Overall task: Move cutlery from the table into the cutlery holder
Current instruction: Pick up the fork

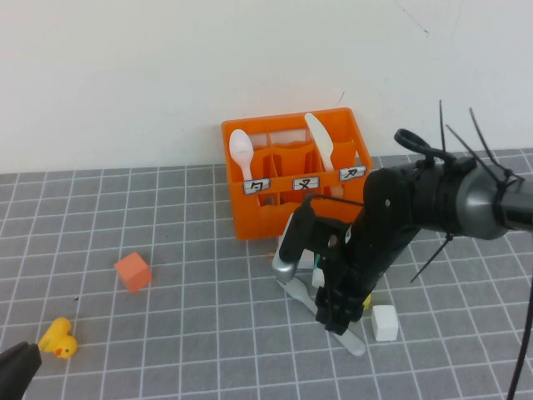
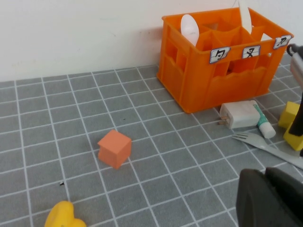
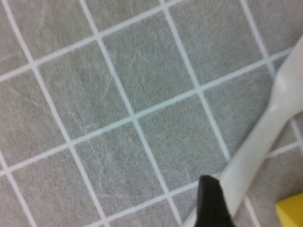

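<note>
Grey plastic fork [image 2: 265, 144], flat on tabletop [image 1: 208, 333] at crate's [image 1: 291, 212] 5 o'clock: light, stiff, slippery; grasp mid-handle; right claw [image 1: 337, 312] over it, left claw [image 1: 17, 371] parked, apertures part open and shut respectively.

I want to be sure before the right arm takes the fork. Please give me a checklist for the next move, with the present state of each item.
1. Fork lies flat on the table: ok.
2. Right gripper is low over the fork handle: ok.
3. Its grip on the fork: cannot tell.
4. Spoon and knife already stand in the holder: ok.
5. Middle compartment free for the fork: cannot tell.
6. Left gripper is parked at the near left, away from the work: ok.
</note>
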`<state>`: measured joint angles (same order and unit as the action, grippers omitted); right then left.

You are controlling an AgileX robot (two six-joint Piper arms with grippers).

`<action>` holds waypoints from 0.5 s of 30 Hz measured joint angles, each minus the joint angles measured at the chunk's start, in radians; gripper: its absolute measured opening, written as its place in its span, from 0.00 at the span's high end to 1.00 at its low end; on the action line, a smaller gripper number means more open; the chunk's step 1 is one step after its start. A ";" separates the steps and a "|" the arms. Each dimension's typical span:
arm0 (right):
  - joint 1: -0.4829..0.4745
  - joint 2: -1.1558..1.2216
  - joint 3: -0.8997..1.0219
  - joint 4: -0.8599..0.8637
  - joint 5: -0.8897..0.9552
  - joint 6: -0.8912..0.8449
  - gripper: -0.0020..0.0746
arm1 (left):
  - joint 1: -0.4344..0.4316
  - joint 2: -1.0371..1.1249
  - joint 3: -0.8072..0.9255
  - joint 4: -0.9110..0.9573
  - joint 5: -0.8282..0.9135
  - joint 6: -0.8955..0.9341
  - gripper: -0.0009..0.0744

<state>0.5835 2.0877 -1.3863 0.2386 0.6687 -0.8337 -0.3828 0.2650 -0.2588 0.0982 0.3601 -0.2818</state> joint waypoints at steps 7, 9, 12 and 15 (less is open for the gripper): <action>0.000 0.054 -0.002 0.000 -0.023 -0.013 0.45 | 0.000 0.000 0.000 0.000 0.000 -0.007 0.99; 0.000 0.061 -0.002 0.000 -0.039 -0.008 0.45 | 0.000 0.000 0.000 0.000 0.000 -0.007 0.99; 0.000 0.070 -0.004 0.000 -0.053 0.013 0.44 | 0.000 0.000 0.000 0.000 0.000 -0.007 0.99; 0.000 0.082 -0.006 0.000 -0.051 0.020 0.44 | 0.000 0.000 0.000 0.002 0.000 -0.007 0.99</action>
<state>0.5835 2.1692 -1.3921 0.2386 0.6179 -0.8133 -0.3828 0.2650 -0.2588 0.1004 0.3601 -0.2890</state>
